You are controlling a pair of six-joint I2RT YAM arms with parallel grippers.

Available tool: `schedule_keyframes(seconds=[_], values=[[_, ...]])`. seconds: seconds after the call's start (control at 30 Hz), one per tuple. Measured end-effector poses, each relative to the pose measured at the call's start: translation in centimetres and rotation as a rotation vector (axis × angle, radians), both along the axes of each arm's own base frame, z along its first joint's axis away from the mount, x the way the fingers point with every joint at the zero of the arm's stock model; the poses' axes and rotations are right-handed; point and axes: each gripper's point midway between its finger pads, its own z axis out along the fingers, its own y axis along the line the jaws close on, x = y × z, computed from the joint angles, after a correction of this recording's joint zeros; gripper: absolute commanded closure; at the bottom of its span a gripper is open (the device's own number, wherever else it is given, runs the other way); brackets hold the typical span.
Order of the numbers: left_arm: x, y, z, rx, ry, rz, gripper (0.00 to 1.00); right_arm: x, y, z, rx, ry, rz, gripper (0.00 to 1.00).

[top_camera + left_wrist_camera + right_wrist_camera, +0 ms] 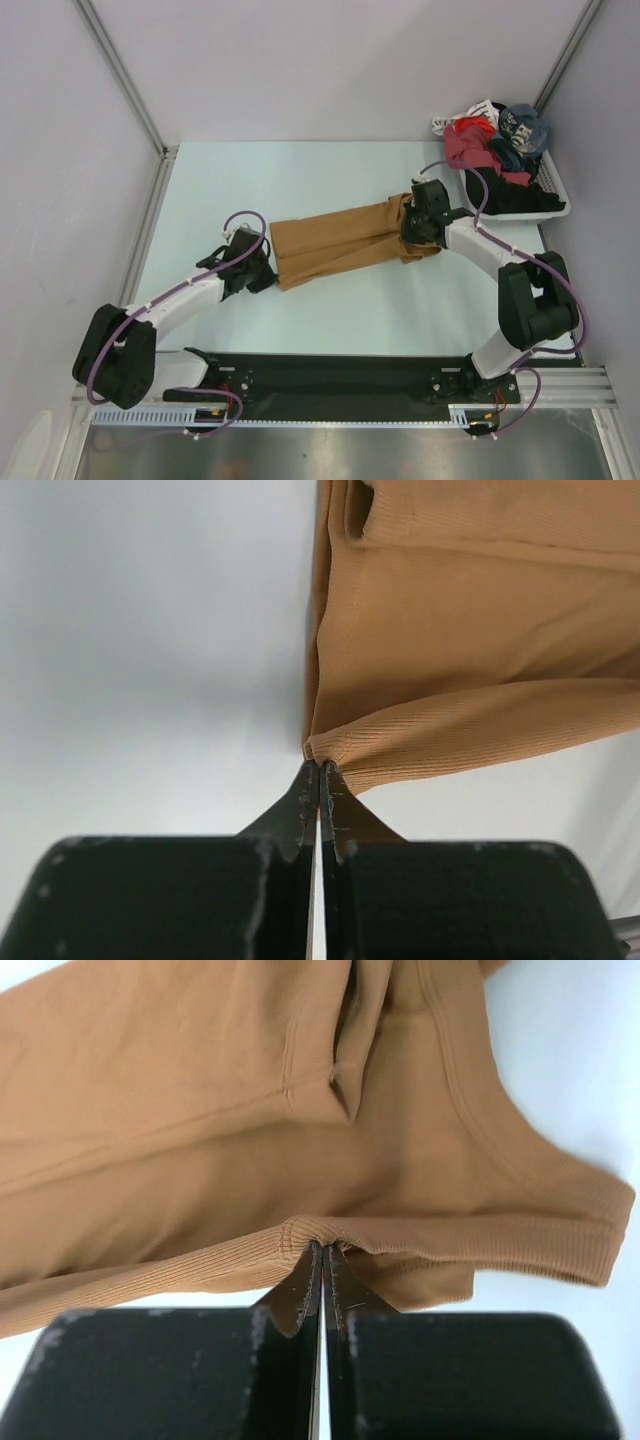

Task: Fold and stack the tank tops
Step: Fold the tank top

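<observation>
Out in the middle of the table (330,320) lies the tan tank top (340,243), pulled long between our two claws. Our left claw (320,765) is squeezed tight on a corner of the cloth at the bottom end. Our right claw (322,1248) is squeezed tight on the ribbed edge at the strap end. Both have the cloth pinched right at their tips.

We think we are on the folding step for this first top. It looks long and thin, with layers on top of each other, so we guess it is still being folded the long way. It is not folded short yet, and nothing is stacked.

Next, we think the near long edge has to go over towards the far long edge. Both claws must hold on until the near long edge is laid over, or the layers will slip apart. Then we let go and smooth it flat.

Far off at the right back corner sits a white basket (520,214) with more clothes in it: red, blue and black ones. We cannot tell which of them is the other tank top.
</observation>
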Motion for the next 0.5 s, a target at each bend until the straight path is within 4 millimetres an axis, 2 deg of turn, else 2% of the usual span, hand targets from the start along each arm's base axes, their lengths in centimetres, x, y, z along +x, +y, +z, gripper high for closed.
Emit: schedule_keyframes(seconds=[0.23,0.5], values=[[2.3,0.5,0.1,0.015,0.004,0.0,1.0,2.7,0.1,0.1,0.016,0.001,-0.014,1.0],[5.2,0.3,0.5,0.035,-0.004,-0.011,1.0,4.2,-0.1,-0.6,0.017,0.016,-0.028,1.0]])
